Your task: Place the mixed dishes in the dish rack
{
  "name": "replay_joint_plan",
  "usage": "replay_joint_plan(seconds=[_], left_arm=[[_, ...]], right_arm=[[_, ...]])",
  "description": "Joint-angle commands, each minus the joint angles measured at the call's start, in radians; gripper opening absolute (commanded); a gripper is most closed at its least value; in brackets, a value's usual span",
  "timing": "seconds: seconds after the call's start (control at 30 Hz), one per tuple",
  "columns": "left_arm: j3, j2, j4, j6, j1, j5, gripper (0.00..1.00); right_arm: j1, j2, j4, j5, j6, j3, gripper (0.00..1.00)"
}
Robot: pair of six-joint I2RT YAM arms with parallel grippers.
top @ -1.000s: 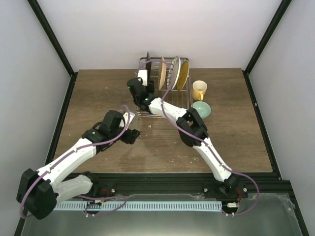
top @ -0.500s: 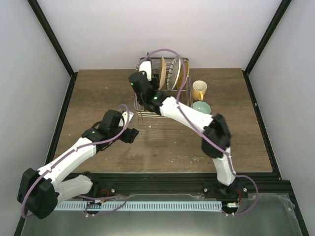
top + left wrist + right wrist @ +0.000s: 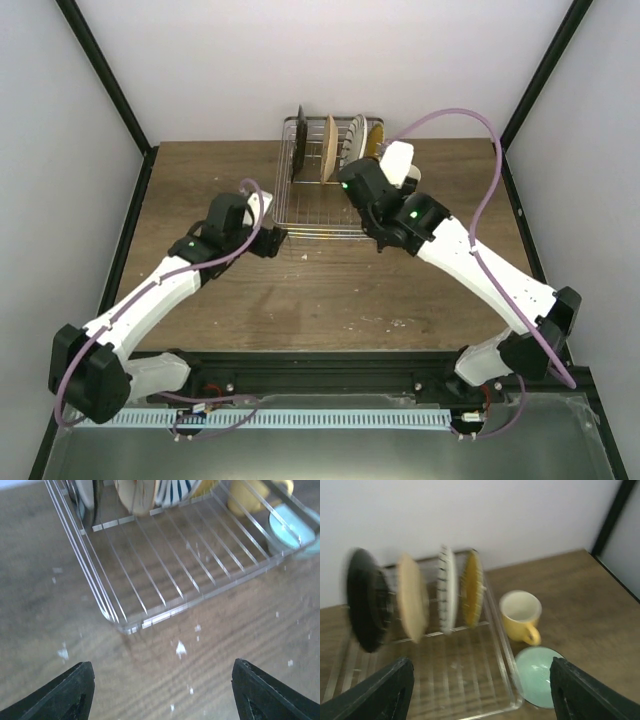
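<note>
The dish rack (image 3: 322,214) stands at the back of the table. Four plates stand on edge in it: dark (image 3: 365,600), beige (image 3: 412,597), black-striped white (image 3: 446,590) and woven yellow (image 3: 471,587). The yellow mug (image 3: 520,612) and the mint-green bowl (image 3: 540,675) sit on the table just right of the rack; my right arm hides them from above. My right gripper (image 3: 482,695) hovers open and empty over the rack's right side (image 3: 352,180). My left gripper (image 3: 162,695) is open and empty, well above the table by the rack's near left corner (image 3: 125,625).
White crumbs (image 3: 180,649) dot the wood in front of the rack. Black frame posts and white walls close the table in at the back and sides. The right arm's elbow (image 3: 555,310) juts out to the far right.
My right arm has swung from the rack's left end to its right side, leaving the dark plate standing there. The left gripper has crept closer to the rack's corner.
</note>
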Motion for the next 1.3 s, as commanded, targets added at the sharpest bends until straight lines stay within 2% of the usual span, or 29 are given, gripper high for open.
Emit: replay_joint_plan(seconds=[0.0, 0.17, 0.3, 0.5, 0.57, 0.63, 0.8, 1.1, 1.27], left_arm=[[0.137, 0.076, 0.079, 0.038, 0.006, -0.045, 0.78], [0.278, 0.154, 0.097, 0.072, 0.008, -0.072, 0.81], [0.346, 0.189, 0.091, 0.08, 0.008, -0.071, 0.81], [0.408, 0.231, 0.083, 0.098, 0.007, -0.081, 0.81], [0.427, 0.244, 0.078, 0.106, 0.008, -0.084, 0.81], [0.445, 0.257, 0.074, 0.116, 0.008, -0.087, 0.81], [0.477, 0.281, 0.067, 0.126, 0.008, -0.101, 0.81], [0.478, 0.312, 0.07, 0.118, 0.009, -0.102, 0.81], [0.489, 0.335, 0.083, 0.12, 0.012, -0.095, 0.81]], right_arm=[[-0.166, -0.043, -0.212, -0.15, 0.225, -0.127, 0.75], [-0.348, -0.118, -0.109, -0.364, 0.241, -0.302, 0.76], [-0.496, -0.15, 0.042, -0.467, 0.15, -0.368, 0.75], [-0.624, -0.032, 0.157, -0.553, -0.015, -0.327, 0.74], [-0.665, 0.033, 0.188, -0.635, -0.058, -0.309, 0.68], [-0.683, 0.097, 0.222, -0.684, -0.106, -0.289, 0.61], [-0.686, 0.234, 0.246, -0.713, -0.203, -0.223, 0.51], [-0.685, 0.295, 0.221, -0.669, -0.284, -0.168, 0.52], [-0.686, 0.312, 0.217, -0.672, -0.271, -0.154, 0.52]])
